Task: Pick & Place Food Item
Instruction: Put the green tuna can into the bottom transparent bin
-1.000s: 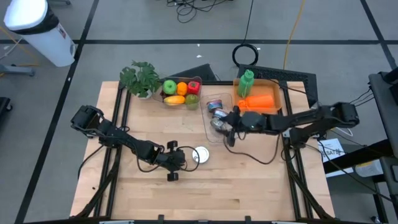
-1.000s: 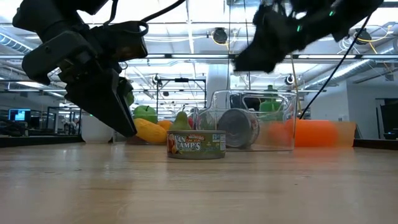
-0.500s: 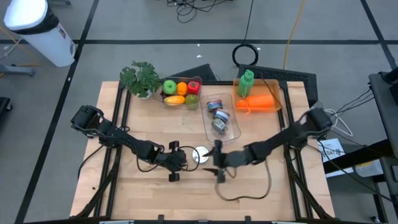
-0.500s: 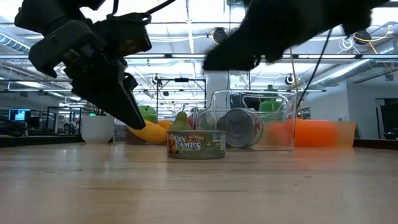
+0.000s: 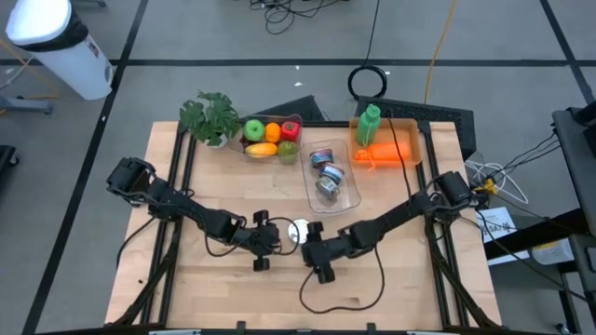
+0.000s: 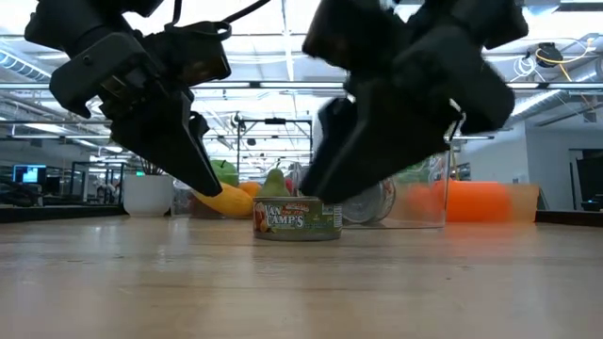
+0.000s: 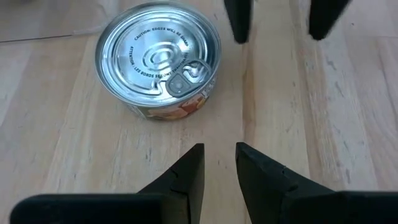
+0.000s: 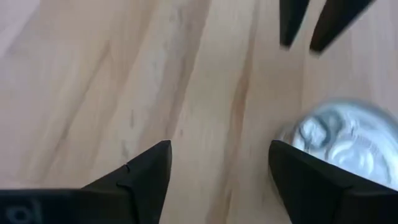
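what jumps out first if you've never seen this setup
Two dark grippers close in on one flat can lying alone mid-table: the left gripper on its left, fingers nearly together, the right gripper beside it on the right, fingers apart, neither touching it. Behind, at the table's far edge, bright fruit sits next to a plant, with a clear tray of more cans and an orange bin to the right.

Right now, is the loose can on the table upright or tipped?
Upright: the can sits flat on the table, pull-tab lid facing up, label band level in the low view.
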### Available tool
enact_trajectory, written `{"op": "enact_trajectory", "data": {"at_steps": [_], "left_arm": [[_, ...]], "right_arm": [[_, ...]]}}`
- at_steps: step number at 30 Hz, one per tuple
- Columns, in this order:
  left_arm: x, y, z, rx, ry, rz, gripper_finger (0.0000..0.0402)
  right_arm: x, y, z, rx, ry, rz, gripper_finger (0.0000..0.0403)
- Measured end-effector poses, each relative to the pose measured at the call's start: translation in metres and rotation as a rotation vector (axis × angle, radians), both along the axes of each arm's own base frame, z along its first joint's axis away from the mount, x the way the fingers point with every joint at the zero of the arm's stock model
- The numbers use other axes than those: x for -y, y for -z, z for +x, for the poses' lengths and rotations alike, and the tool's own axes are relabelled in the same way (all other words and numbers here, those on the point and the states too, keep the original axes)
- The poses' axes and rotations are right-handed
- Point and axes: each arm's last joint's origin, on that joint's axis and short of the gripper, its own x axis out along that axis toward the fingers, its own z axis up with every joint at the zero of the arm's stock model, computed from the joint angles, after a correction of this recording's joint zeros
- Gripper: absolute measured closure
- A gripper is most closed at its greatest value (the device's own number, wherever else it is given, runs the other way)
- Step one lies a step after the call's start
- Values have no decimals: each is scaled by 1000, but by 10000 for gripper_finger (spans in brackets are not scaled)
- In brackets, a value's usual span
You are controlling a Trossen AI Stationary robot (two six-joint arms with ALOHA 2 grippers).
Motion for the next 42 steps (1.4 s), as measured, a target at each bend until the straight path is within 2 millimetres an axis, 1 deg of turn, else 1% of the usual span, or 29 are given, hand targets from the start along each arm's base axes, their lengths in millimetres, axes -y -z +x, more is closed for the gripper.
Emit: {"op": "enact_trajectory", "data": {"at_steps": [4, 8, 9, 12, 14, 17, 22, 25, 28, 32, 37, 42], "left_arm": [[0, 0, 0, 0, -1, -1, 300], [0, 0, 0, 0, -3, -3, 300], [0, 0, 0, 0, -5, -5, 300], [0, 0, 0, 0, -5, -4, 300], [0, 0, 0, 1, -5, -5, 300], [0, 0, 0, 1, -4, -5, 300], [0, 0, 0, 1, -5, -5, 300], [0, 0, 0, 0, -7, -7, 300], [0, 0, 0, -1, -7, -7, 300], [0, 0, 0, -1, 1, 1, 300], [0, 0, 0, 1, -2, -3, 300], [0, 0, 0, 1, -5, -5, 300]], "right_arm": [[4, 7, -6, -79, 42, 13, 162], [5, 15, -11, -118, 30, 15, 169], [4, 11, -12, -109, 25, 20, 171], [-1, -6, -13, -35, 0, 13, 174], [-2, -11, -13, 7, 25, -40, 176], [1, -6, -14, -3, 46, -119, 176], [12, 13, -4, -45, 55, -89, 177], [13, 17, -1, -65, 12, -20, 177], [7, 13, -2, -69, -21, 86, 180], [-3, 3, -9, -103, -65, 229, 186], [-18, -3, -17, -122, -96, 289, 196], [-42, -5, -28, -137, -123, 324, 203]]}}
